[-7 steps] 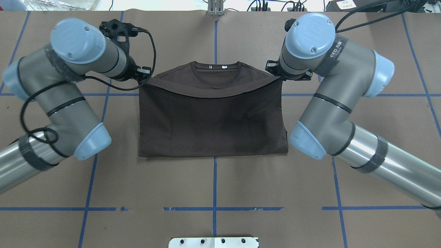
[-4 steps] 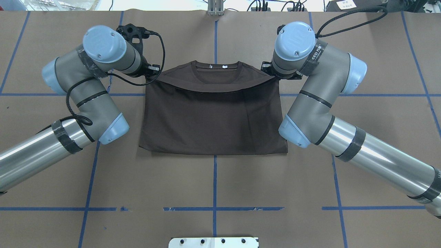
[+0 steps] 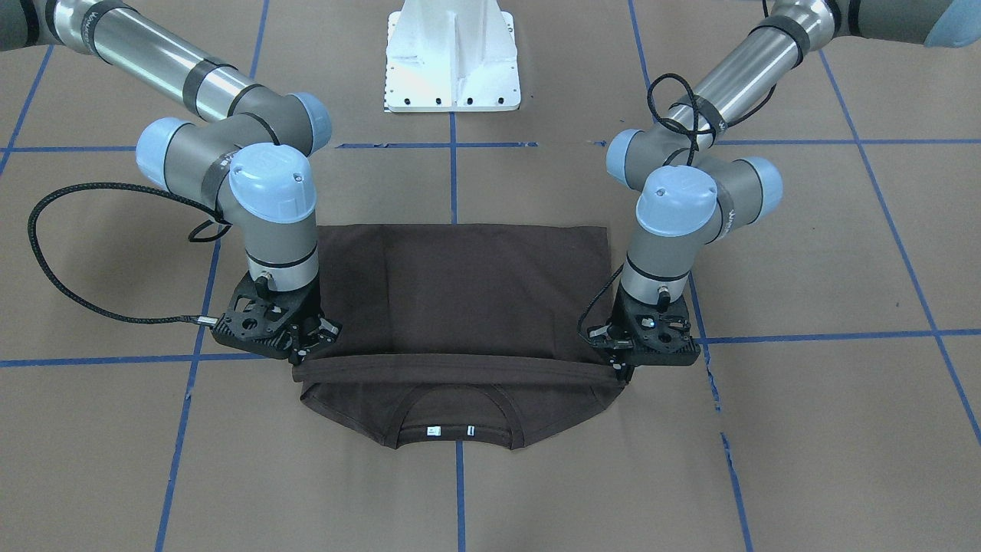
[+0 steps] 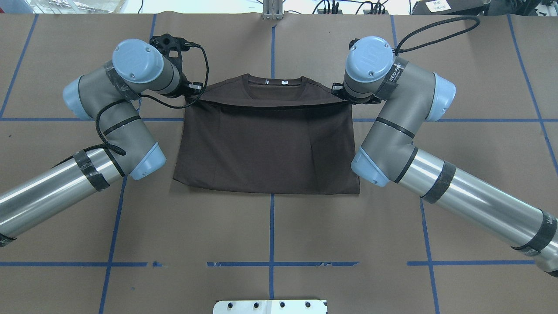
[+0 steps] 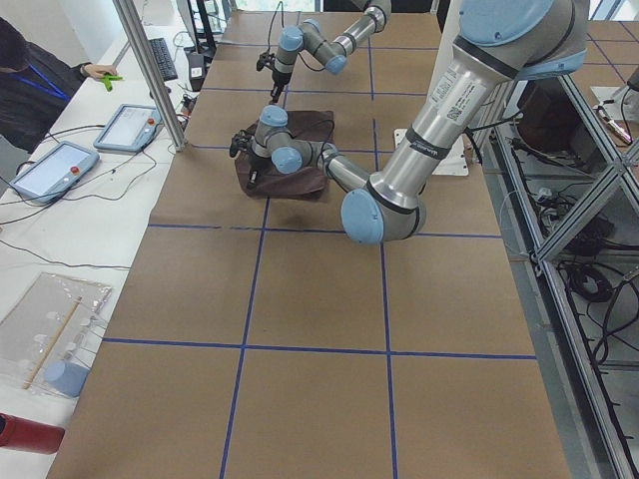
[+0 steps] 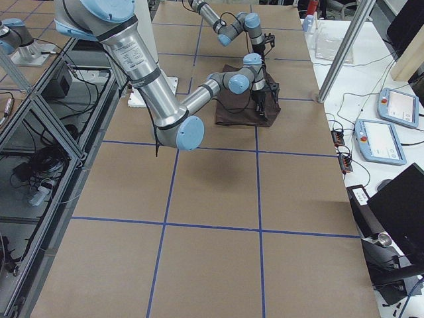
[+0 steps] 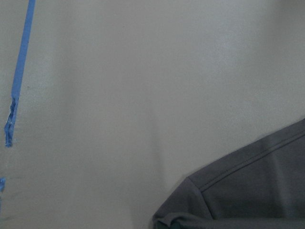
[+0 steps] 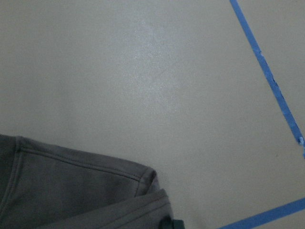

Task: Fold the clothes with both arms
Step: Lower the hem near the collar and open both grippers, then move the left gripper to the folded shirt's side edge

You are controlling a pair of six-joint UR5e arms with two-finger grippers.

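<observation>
The dark brown T-shirt (image 4: 266, 148) lies on the brown table, its lower half folded up over the chest. The ribbed collar with white tags (image 4: 274, 81) still shows at the far side, near in the front view (image 3: 452, 429). The folded-over hem (image 3: 452, 369) is stretched straight between the grippers. My left gripper (image 4: 192, 97) is shut on the hem's left corner, and shows in the front view (image 3: 619, 369). My right gripper (image 4: 344, 98) is shut on the right corner, and shows in the front view (image 3: 300, 356). The wrist views show mostly bare table, with the shirt shoulders (image 7: 257, 191) (image 8: 71, 191) at the bottom.
The white pedestal base (image 3: 452, 54) stands at the robot's side of the table. Blue tape lines (image 4: 271, 226) cross the brown surface. A metal post (image 4: 272, 9) stands at the far edge. An operator (image 5: 40, 80) and pendants (image 5: 130, 125) are beyond that edge.
Both grippers have carried the hem farther toward the collar and drawn it from a sagging curve into a straight line. Both arms have stretched forward, and less of the chest shows.
</observation>
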